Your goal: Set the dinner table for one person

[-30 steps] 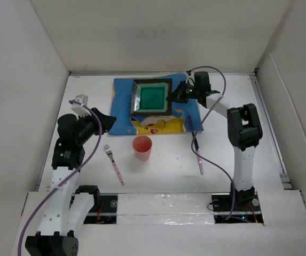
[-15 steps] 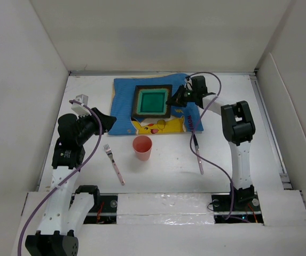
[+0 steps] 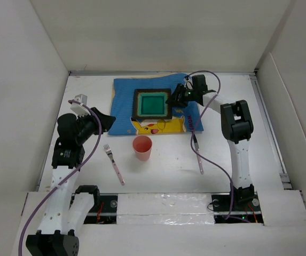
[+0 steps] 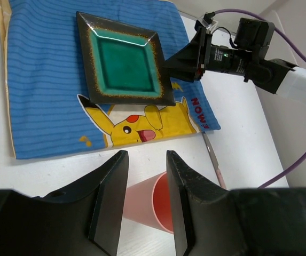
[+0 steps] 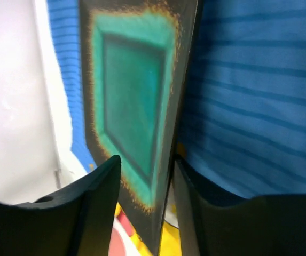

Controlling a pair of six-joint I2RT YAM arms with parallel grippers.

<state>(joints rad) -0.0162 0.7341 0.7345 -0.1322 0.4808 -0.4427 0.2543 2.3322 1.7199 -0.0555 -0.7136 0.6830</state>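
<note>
Right pincer [image 3: 171,100] sits at the 3 o'clock edge of the green plate [image 3: 151,103], rim between its fingers; clamped or slack, cannot tell. Plate lies flat on blue cloth [image 3: 122,106], at 12 o'clock on the white surface [image 3: 163,170], which spans the cell floor. Left pincer [image 3: 111,120] narrow, empty, hovering at 9 o'clock.

White dinner table [image 3: 169,173] — blue cloth [image 3: 122,101], pink cup [image 3: 142,148], fork [image 3: 114,164], knife [image 3: 198,154]

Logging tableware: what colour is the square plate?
The plate: teal centre, dark gold-speckled rim; left wrist view.
</note>
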